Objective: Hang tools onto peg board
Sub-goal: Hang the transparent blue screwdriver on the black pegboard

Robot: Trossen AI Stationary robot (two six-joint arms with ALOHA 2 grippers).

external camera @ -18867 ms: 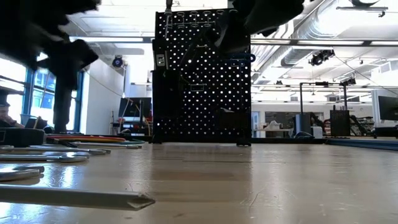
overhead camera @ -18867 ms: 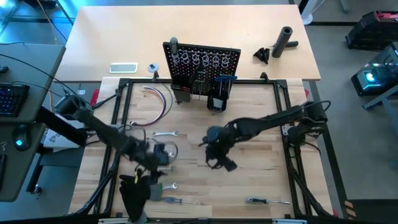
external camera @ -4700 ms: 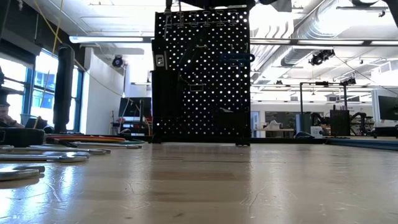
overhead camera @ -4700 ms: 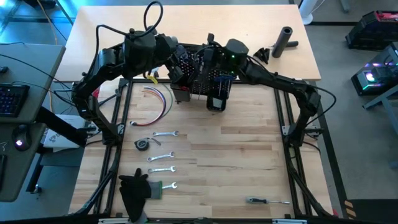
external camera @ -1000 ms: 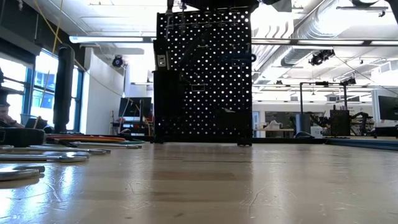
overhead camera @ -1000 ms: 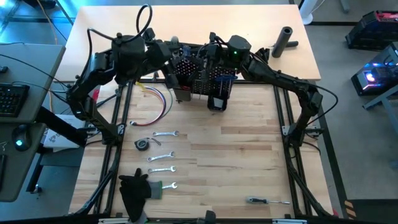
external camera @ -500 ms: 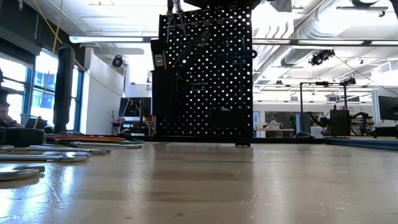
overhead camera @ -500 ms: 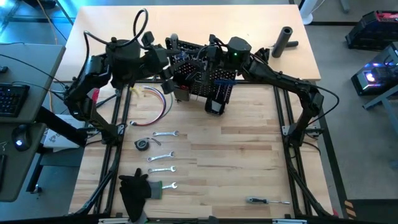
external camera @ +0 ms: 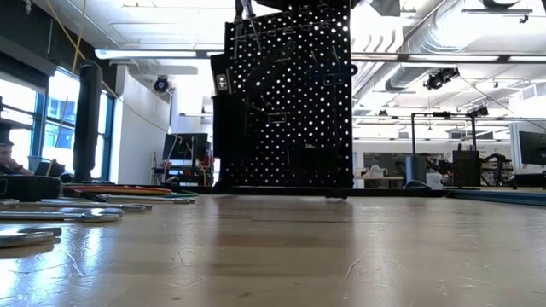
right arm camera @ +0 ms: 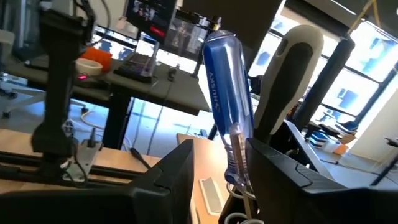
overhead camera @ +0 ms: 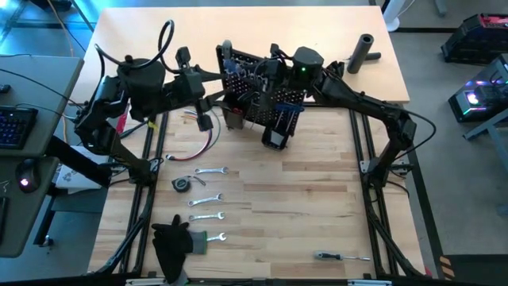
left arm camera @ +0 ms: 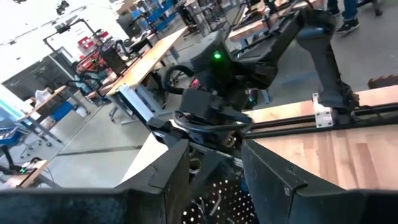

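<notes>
The black peg board (overhead camera: 266,95) stands upright at the table's far middle, also in the low view (external camera: 288,98). A blue-handled screwdriver (right arm camera: 225,81) stands upright with its silver shaft down in a ring at the board's top. My right gripper (overhead camera: 267,74) is open at the board's top edge, one finger on either side of that shaft (right arm camera: 239,163) with gaps showing. My left gripper (overhead camera: 206,107) is open with nothing between its fingers, just left of the board. Silver wrenches (overhead camera: 208,199) and a round tape measure (overhead camera: 182,184) lie flat on the table's left half.
A screwdriver (overhead camera: 341,257) lies near the front right. The bundle of coloured wires (overhead camera: 208,131) lies under my left gripper. A black cloth (overhead camera: 171,242) is at the front left, a black cylinder (overhead camera: 363,52) at the far right. The right half is bare wood.
My left gripper has moved up from the table's front left to just left of the peg board. The board has shifted a little toward the table's right and turned slightly. My right gripper has moved up to the board's top.
</notes>
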